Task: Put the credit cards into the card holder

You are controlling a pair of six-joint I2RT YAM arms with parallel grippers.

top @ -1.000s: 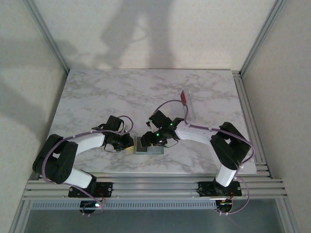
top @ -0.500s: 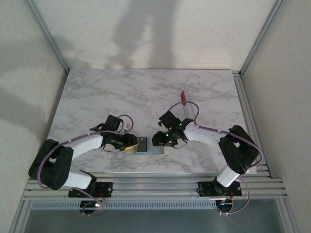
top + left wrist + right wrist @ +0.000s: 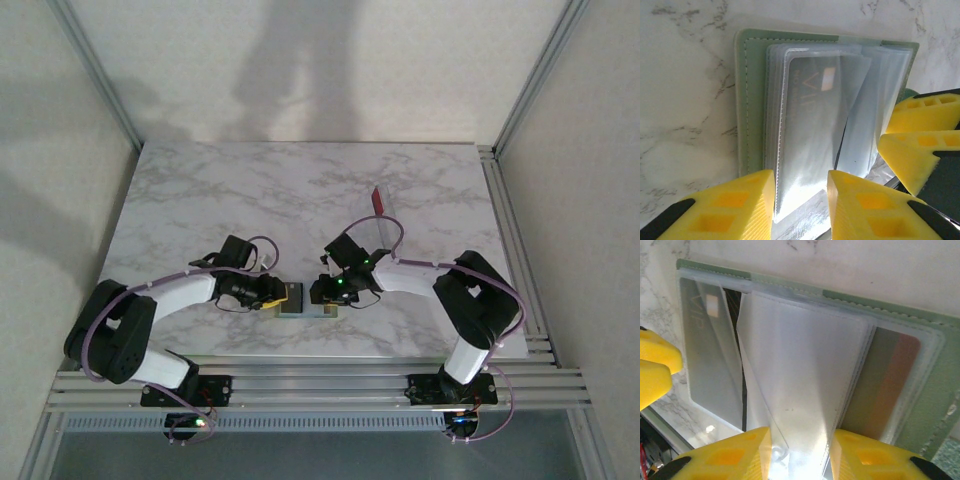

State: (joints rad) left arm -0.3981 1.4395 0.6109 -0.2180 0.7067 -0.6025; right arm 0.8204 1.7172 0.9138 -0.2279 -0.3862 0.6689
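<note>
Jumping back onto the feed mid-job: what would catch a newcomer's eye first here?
The green card holder lies open near the front edge of the marble table, with the left gripper and the right gripper at either side of it. Up close, its clear sleeves fan out, with a pale card tucked in one. A red card sits alone further back on the right.
</note>
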